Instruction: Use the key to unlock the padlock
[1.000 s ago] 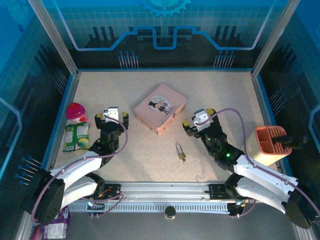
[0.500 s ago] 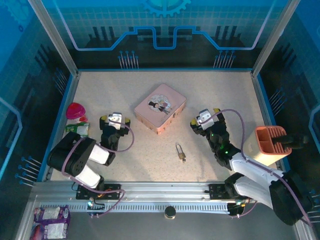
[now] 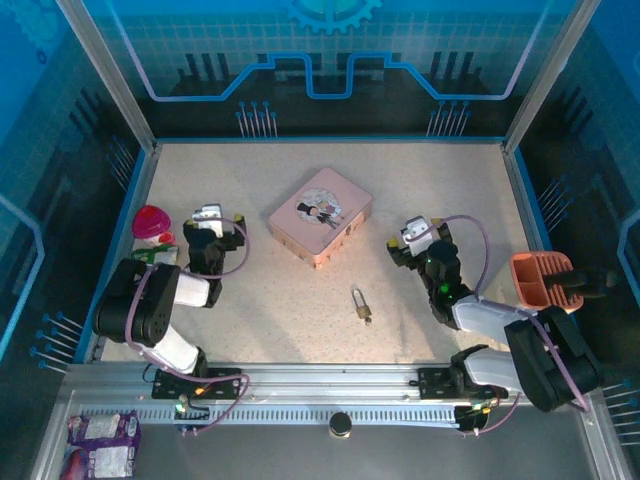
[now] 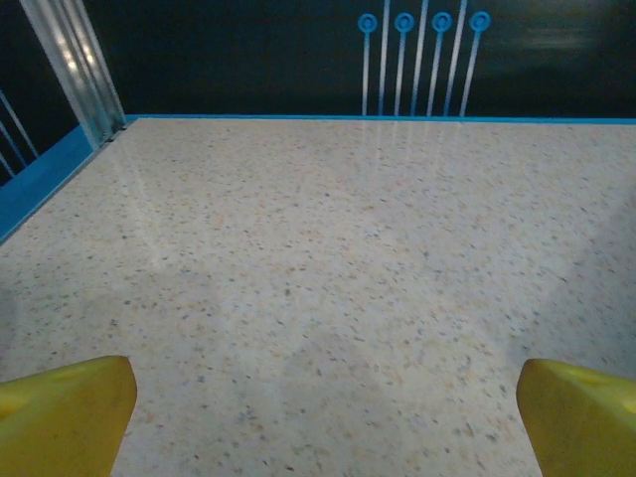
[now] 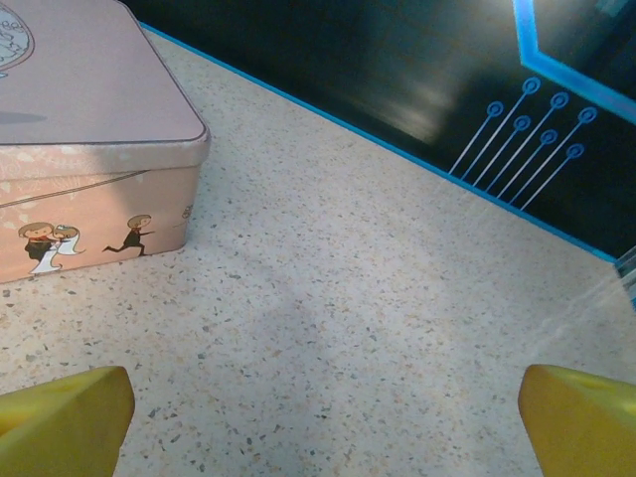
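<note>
Padlock (image 3: 358, 300): one; pink tin (image 3: 320, 215): one; left fingers (image 4: 60, 412) apart, right fingers (image 5: 60, 417) apart, both empty.

Padlock (image 3: 358, 302) and key (image 3: 367, 319) flat on the table (image 3: 250, 190)

The tiny padlock lay in the table's near half, around mid-width, with its thin silver shackle pointing away and its brass-gold body nearer. The key, a small dark sliver, sat at the body's near end; whether it was in the keyhole or only touching could not be told.
</note>
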Robot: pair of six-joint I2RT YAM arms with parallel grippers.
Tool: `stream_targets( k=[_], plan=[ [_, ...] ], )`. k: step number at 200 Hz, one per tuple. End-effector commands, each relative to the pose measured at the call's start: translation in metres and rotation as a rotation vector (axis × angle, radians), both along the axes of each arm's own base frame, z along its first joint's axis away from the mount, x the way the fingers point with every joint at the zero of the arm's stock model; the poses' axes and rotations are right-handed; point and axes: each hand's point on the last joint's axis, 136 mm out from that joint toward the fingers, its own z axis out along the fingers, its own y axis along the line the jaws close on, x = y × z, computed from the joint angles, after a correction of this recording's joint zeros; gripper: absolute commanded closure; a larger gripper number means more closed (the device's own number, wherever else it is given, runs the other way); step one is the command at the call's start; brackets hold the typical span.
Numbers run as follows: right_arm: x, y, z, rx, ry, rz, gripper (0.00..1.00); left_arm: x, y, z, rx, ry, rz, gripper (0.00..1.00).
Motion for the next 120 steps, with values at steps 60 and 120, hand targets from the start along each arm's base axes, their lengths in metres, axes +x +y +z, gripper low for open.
stream_targets(
  k=[60,120],
  plan=[
    [0.032,-0.028,-0.01,0.208,-0.006,-0.025,0.0,-0.002,-0.002,-0.008,-0.049,0.042,-0.01,0.01],
    [0.051,-0.048,-0.031,0.285,0.101,-0.094,0.0,-0.001,-0.002,-0.008,-0.049,0.04,-0.011,0.01]
  ],
)
